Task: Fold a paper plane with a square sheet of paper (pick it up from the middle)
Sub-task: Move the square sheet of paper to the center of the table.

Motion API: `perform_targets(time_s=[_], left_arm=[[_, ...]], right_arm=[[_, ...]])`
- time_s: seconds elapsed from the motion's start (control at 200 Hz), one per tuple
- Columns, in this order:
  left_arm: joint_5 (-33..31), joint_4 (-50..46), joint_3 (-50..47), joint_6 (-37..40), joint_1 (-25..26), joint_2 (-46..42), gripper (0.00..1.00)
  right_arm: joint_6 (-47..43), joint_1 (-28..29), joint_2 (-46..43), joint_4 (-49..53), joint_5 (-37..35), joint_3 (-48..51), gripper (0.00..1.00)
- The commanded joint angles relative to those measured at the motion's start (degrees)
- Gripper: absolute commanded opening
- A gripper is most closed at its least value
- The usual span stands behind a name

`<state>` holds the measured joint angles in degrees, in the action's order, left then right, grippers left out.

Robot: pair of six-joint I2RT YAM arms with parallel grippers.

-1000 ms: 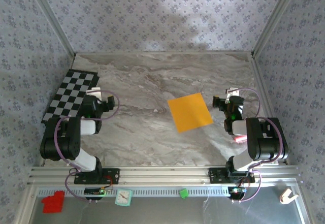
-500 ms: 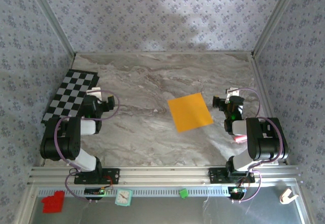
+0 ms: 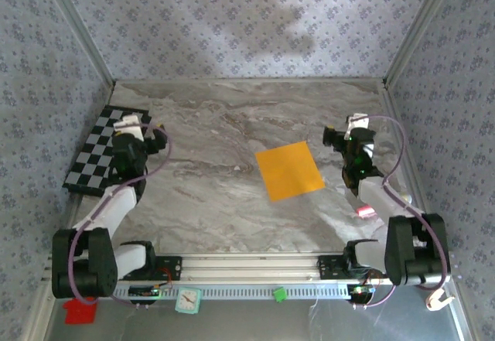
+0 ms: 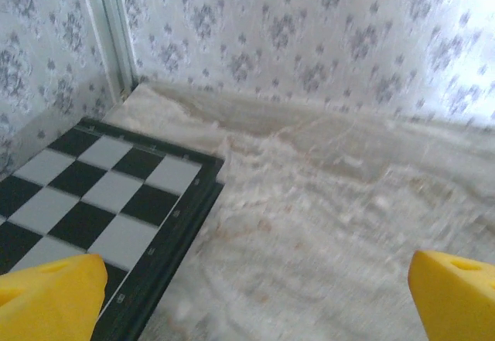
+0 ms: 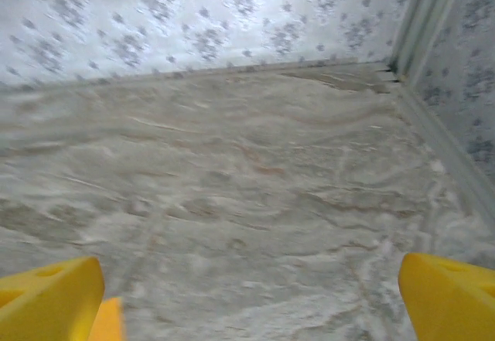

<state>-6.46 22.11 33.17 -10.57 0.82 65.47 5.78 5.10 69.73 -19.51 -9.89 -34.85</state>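
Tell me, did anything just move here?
Both arms unfolded and reached out: the left gripper swung left over the checkered mat, and the right gripper edged toward the back wall. Both are open, holding nothing. The square sheet of paper stayed flat in place.

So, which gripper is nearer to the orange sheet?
The right gripper: the square sheet of paper lies just left of it, while the left gripper is by the checkered mat.
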Motion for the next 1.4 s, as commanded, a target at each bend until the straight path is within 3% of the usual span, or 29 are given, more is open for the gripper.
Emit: perform_targets(time_s=[0.0, 0.195, 0.29, 0.645, 0.99, 1.194, 1.394], left_arm=[[1.91, -18.26, 8.97, -10.56, 1.43, -0.56, 1.0], [20.86, -22.14, 14.24, -20.64, 3.42, 3.29, 1.0], [25.35, -21.67, 14.3, -23.5, 5.26, 4.97, 1.0], [27.55, -19.73, 12.5, -28.79, 13.17, 10.3, 1.0], [28.29, -20.0, 13.26, -29.55, 14.63, 15.37, 1.0], [27.03, -21.48, 13.57, -29.89, 14.65, 16.98, 1.0], [26.13, -24.85, 14.61, -30.26, 14.65, 18.16, 1.0]], right_arm=[[9.8, 2.26, -0.55, 18.2, 5.56, -5.56, 1.0], [18.04, 5.79, 6.98, 28.87, 18.87, -12.2, 0.99], [20.88, 6.62, 12.61, 31.72, 22.8, -15.6, 0.96], [21.56, 11.56, 29.99, 40.02, 19.52, -27.4, 0.88], [29.68, 16.71, 34.98, 42.76, 11.81, -28.05, 0.88], [48.83, 24.6, 34.67, 44.39, 5.97, -26.54, 0.89], [68.33, 34.6, 37.72, 47.95, 1.46, -32.87, 0.88]])
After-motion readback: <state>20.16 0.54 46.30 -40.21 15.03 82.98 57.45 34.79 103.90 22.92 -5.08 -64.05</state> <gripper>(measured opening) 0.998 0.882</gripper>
